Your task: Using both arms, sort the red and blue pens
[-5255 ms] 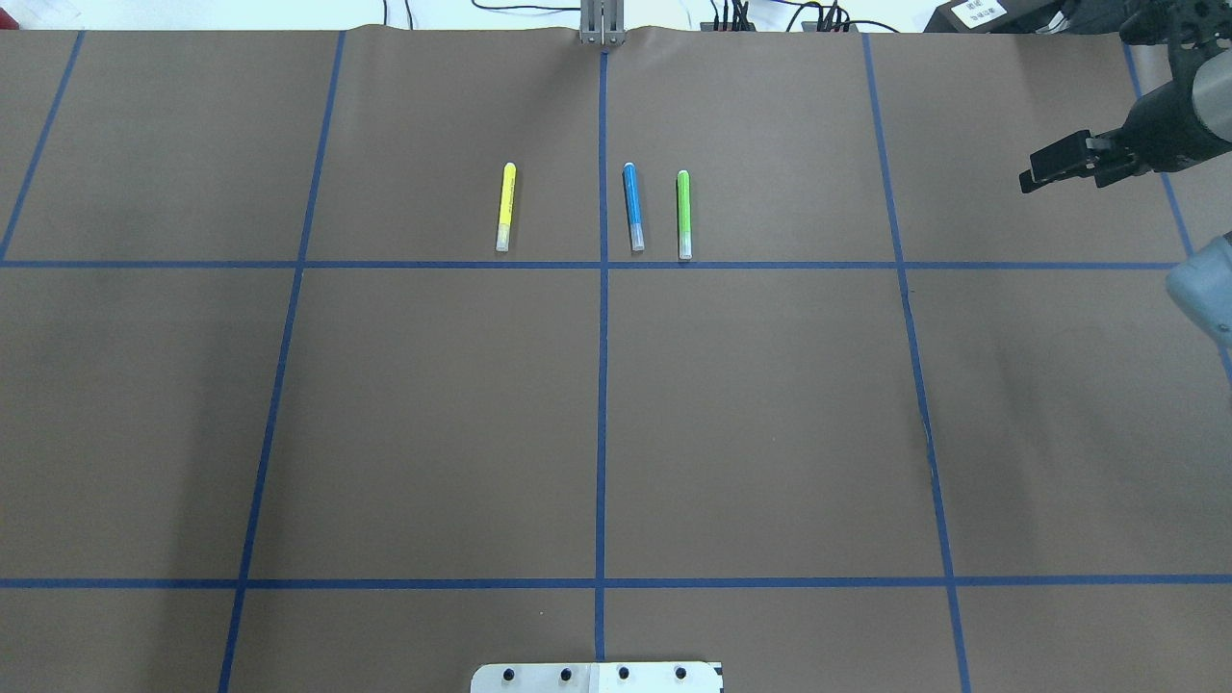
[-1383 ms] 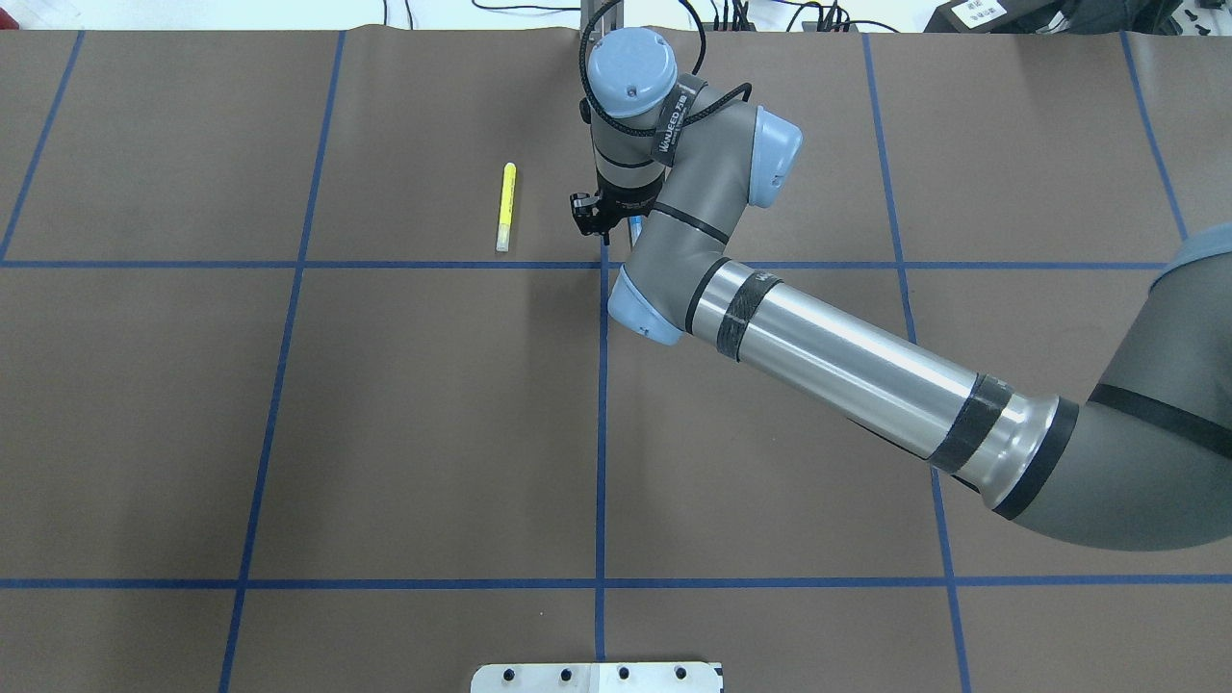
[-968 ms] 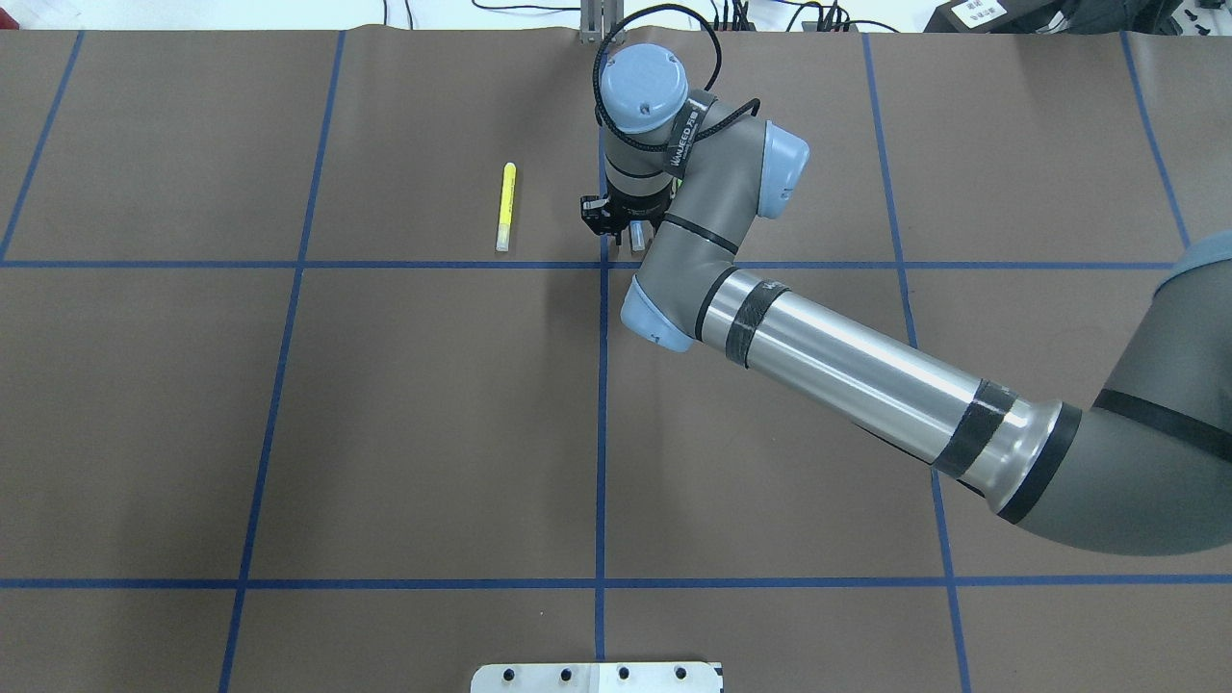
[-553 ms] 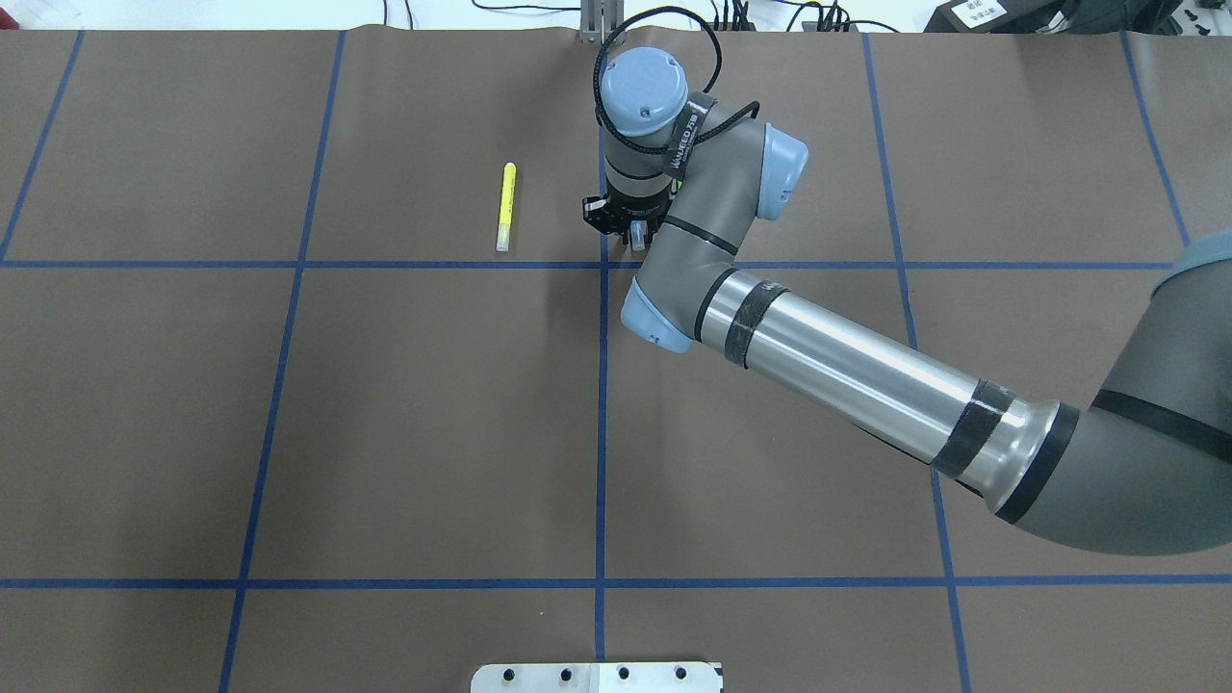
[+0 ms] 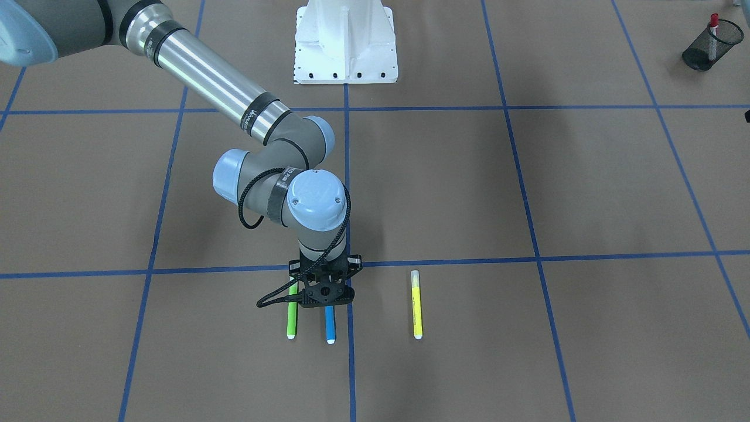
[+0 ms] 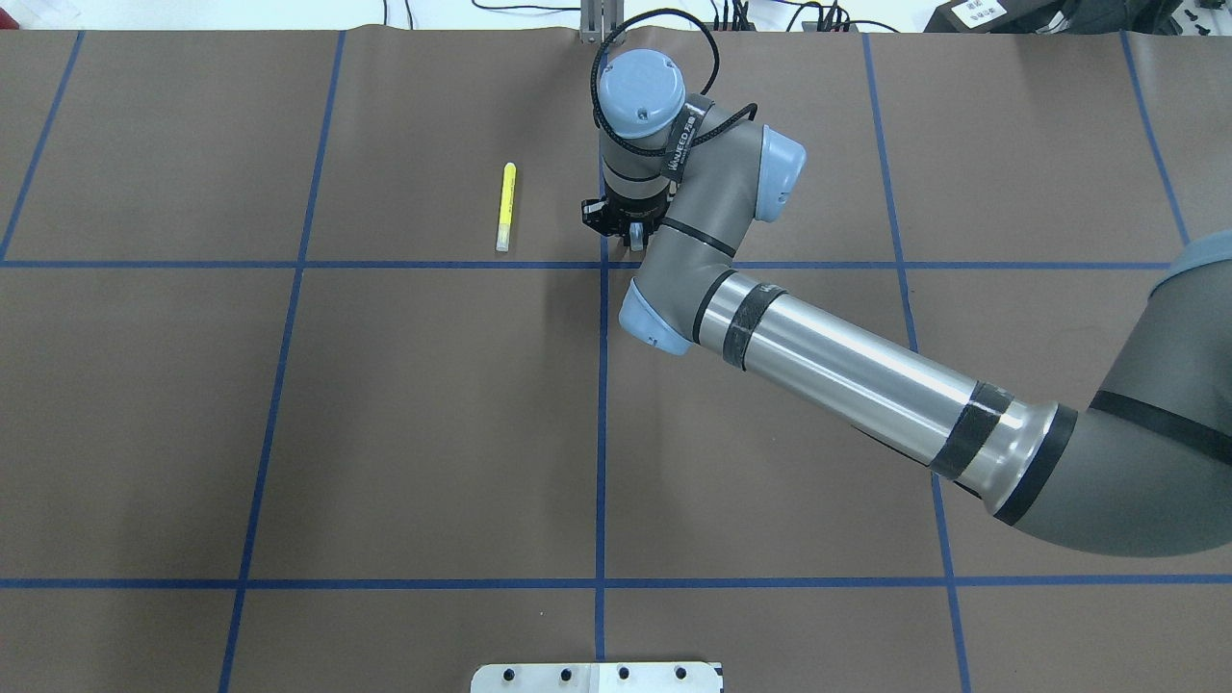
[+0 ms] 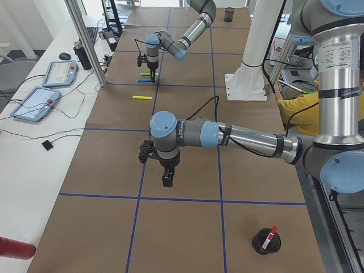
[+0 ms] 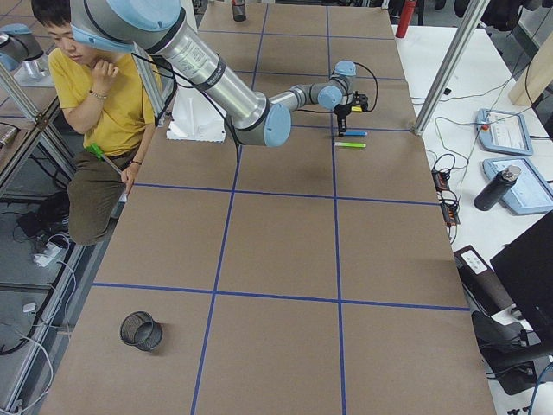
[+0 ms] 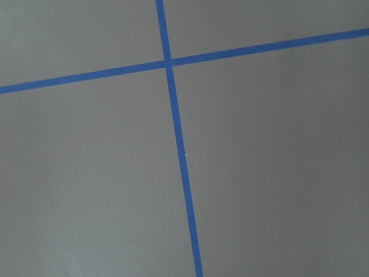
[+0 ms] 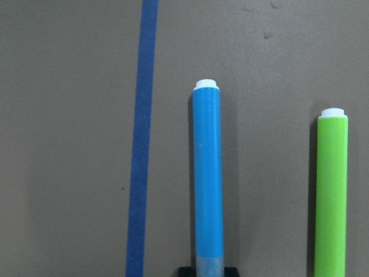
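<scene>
**Blue pen under the right gripper: take it cleanly, leave the green one alone**

Seen from the front-facing camera, the right gripper (image 5: 327, 300) stands straight down over the cap half of the blue pen (image 5: 330, 327). The pen lies flat on the brown paper (image 5: 527, 363), with its white end poking out at 6 o'clock. The wrist camera shows only a black edge at the clear cap, so I cannot tell whether the fingers are spread or already pinching.

The green marker (image 5: 291, 321) lies parallel just beside the pen at 9 o'clock, and the tape line (image 10: 141, 144) runs close on the other side. The pinch should stay centred across the barrel, with the outer finger kept off the green marker, and the lift should go straight up before any sideways travel.

The yellow marker (image 5: 416, 305) sits well apart at 3 o'clock. The red pen (image 5: 712, 23) already stands in the mesh cup (image 5: 697, 57), far off at 1 o'clock. The left gripper (image 7: 165, 179) hangs over bare paper; its fingers stand wide open.
</scene>
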`<move>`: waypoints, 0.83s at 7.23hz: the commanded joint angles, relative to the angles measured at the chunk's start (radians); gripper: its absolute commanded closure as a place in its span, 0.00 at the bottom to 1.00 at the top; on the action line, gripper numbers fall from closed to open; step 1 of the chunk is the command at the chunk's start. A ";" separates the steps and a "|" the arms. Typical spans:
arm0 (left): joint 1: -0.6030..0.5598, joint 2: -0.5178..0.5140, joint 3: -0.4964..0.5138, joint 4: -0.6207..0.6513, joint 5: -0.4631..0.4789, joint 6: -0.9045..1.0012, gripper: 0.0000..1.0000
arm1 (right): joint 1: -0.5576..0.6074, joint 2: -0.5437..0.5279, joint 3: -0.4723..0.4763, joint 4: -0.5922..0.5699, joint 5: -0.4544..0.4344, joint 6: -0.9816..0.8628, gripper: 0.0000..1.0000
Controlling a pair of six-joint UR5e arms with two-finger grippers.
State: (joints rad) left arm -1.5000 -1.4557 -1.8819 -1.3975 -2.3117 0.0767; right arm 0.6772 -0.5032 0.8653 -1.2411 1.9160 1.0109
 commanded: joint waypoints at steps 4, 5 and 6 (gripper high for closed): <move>0.000 0.000 -0.002 0.000 0.000 0.000 0.00 | 0.013 0.000 0.038 -0.003 0.000 0.003 1.00; 0.000 0.000 0.000 0.000 0.000 0.000 0.00 | 0.025 -0.001 0.085 -0.006 0.001 0.049 1.00; 0.000 0.000 0.003 0.000 0.000 0.000 0.00 | 0.042 -0.011 0.137 -0.012 0.015 0.082 1.00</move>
State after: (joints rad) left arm -1.4999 -1.4557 -1.8819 -1.3975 -2.3117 0.0767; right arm 0.7012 -0.5065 0.9446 -1.2473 1.9203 1.0529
